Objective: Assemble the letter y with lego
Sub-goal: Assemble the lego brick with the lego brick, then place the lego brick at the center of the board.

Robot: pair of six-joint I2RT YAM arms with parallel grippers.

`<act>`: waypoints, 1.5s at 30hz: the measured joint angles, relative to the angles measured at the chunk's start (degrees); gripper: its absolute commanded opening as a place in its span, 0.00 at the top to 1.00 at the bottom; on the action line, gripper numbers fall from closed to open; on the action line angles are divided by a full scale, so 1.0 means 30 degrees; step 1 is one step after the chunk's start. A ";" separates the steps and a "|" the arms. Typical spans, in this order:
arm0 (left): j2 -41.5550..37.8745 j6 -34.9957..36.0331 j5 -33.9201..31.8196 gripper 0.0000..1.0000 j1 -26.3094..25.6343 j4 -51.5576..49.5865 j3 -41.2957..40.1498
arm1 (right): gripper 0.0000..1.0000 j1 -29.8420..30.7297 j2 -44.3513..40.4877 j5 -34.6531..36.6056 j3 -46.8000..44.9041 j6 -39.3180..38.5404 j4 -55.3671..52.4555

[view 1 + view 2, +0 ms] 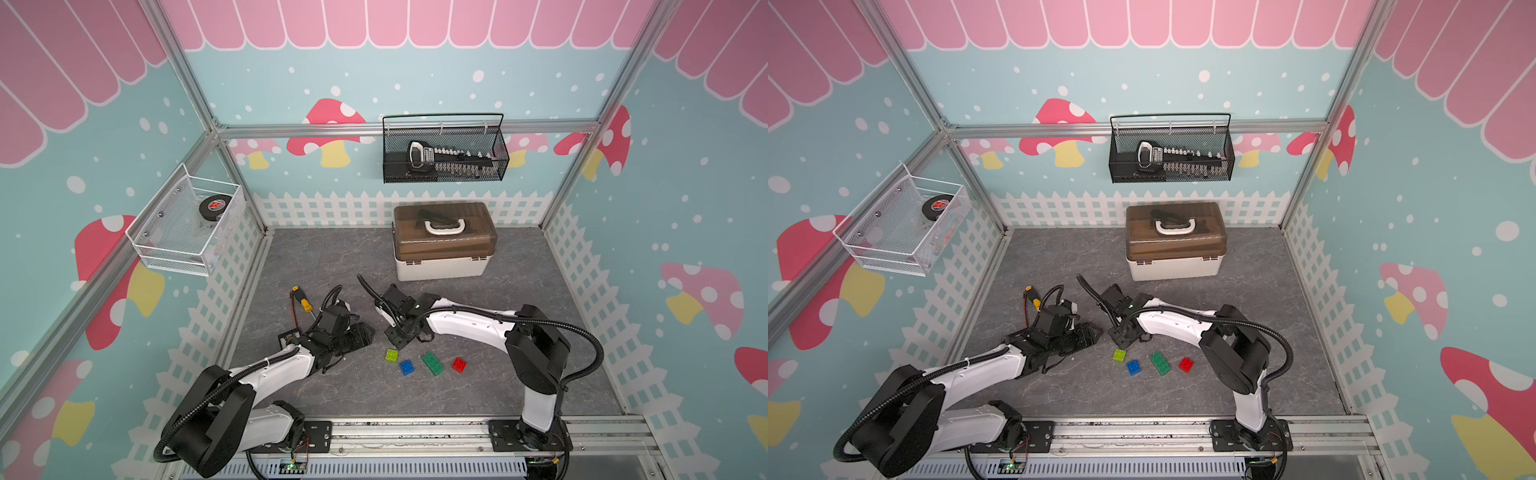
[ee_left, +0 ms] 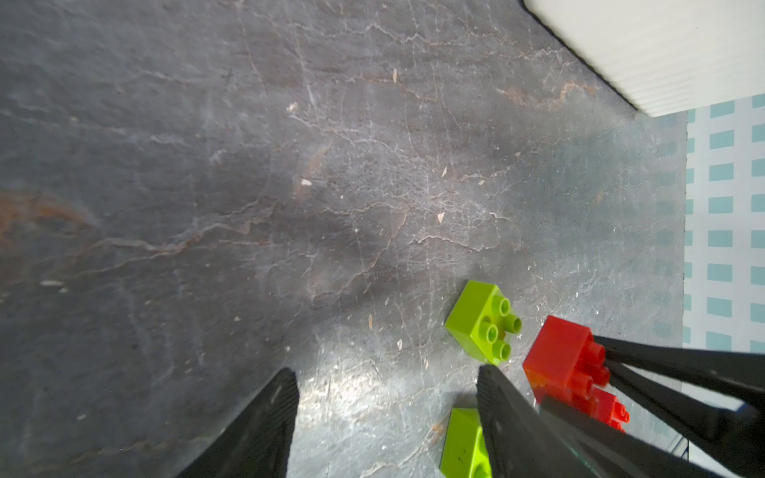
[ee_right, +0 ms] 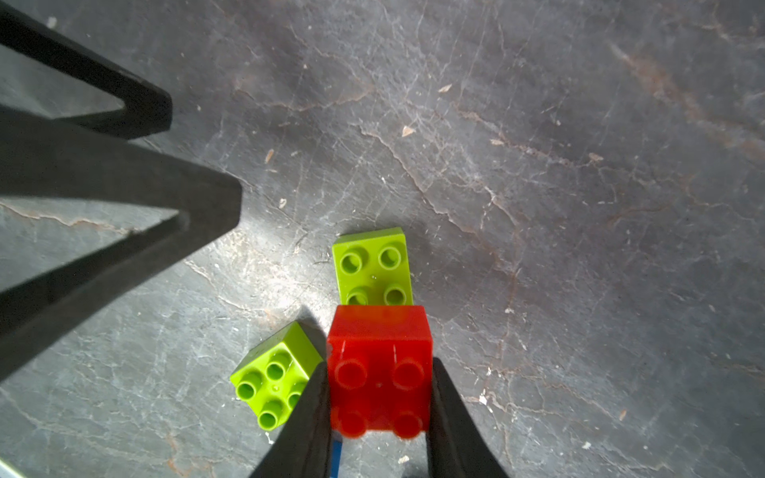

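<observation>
Right tool (image 3: 378, 370) clenched on red brick (image 3: 381, 331), studs up; I hold it close by lime brick (image 3: 372, 269) at its 12 o'clock, probably to stack stem; second lime brick (image 3: 275, 376) on desk (image 3: 579, 207) at 9 o'clock. Left tool (image 2: 385, 372) released, empty, poised to steady

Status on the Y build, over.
Right pincer shut on red brick. Left pincer open, empty, close alongside. Two lime bricks loose beside it; none joined yet.

Grey stone-patterned mat (image 1: 395, 399) lies bare on the near side of the long dark green studded brick (image 1: 432, 363); white brown-lidded plastic box (image 1: 440, 266) blocks the back
</observation>
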 measured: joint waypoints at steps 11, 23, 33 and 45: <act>0.0022 0.0000 0.0044 0.30 0.0000 0.0058 0.0000 | 0.82 0.0000 0.0787 -0.0168 0.0007 -0.0495 0.0240; 0.0022 -0.0007 0.0058 0.30 0.0007 0.0182 -0.0204 | 0.83 0.0000 0.1494 -0.0153 0.1049 -0.1064 -0.0729; 0.0022 -0.0066 0.0058 0.30 0.0007 0.0335 -0.0430 | 0.86 0.0000 0.3279 -0.0175 0.3847 -0.1763 -0.3446; 0.0350 -0.0066 0.0299 0.30 0.0007 0.0852 -0.0576 | 0.74 0.0000 0.3570 -0.0342 0.4532 -0.1996 -0.4561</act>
